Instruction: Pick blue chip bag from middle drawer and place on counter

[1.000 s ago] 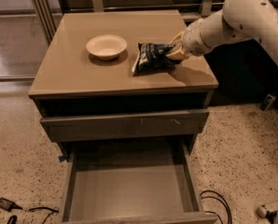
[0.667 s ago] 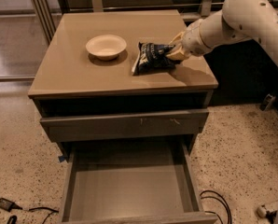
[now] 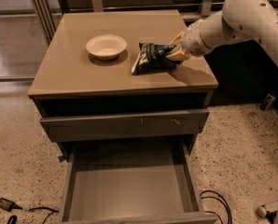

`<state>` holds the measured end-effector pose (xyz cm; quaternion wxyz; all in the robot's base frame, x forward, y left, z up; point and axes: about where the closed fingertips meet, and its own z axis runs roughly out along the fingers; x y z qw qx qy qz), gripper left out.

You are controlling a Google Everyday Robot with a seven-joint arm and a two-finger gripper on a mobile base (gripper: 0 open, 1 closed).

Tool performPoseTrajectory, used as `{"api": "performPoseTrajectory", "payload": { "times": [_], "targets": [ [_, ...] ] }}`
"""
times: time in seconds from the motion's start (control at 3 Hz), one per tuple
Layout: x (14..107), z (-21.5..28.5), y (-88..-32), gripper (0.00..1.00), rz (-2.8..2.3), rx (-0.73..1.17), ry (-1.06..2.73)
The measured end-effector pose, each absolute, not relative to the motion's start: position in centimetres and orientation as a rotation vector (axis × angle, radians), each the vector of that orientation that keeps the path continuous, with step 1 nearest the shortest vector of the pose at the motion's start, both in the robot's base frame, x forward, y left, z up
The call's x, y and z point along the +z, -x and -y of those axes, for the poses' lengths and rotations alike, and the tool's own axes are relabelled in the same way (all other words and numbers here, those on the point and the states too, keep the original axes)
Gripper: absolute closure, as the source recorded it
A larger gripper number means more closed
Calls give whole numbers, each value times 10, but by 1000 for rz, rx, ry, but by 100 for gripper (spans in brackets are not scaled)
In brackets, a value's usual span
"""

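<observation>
Near the right edge of your glossy beige counter (image 3: 83,80), the pale gripper (image 3: 173,54) releases the crumpled navy foil chip bag (image 3: 150,58).

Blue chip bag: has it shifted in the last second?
No. The blue chip bag sits equally far right of the bowl on the counter, with the gripper at its right end.

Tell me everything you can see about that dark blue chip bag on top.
The blue chip bag is a small, crumpled packet that looks like dark navy foil, with white lettering. It lies slumped on the glossy tan counter, to the right of a pale bowl and apart from it. The robot's end effector is against the bag's right end.
</observation>
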<state>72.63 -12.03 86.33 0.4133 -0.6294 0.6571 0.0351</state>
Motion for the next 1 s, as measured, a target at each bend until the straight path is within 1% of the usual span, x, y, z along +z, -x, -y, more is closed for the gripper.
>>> {"api": "performPoseTrajectory", "payload": {
  "times": [0.33,0.67,1.0],
  "targets": [
    [863,120,-726,13,-1652,88,1583],
    [863,120,-726,0,-1652,88,1583],
    [863,120,-726,0,-1652,88,1583]
  ]
}}
